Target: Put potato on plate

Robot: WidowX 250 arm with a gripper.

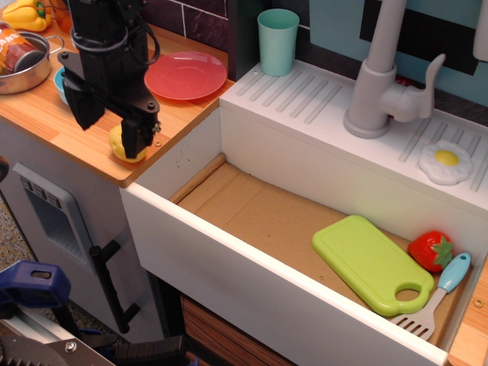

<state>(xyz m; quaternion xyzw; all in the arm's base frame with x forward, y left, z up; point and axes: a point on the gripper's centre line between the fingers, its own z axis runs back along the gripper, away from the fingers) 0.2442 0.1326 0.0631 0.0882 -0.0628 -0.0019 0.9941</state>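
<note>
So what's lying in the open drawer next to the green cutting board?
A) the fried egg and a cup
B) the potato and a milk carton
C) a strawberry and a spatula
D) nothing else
C: a red strawberry and a blue-handled spatula lie at the right end of the green cutting board in the drawer; the egg sits up by the tap.

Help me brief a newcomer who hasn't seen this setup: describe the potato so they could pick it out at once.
Start at the wooden counter left of the white sink. Near its front edge, in front of the pink plate, the black hand hangs over the potato. It is small, pale yellow and oval, unlike the lobed yellow pepper at the back.
</note>
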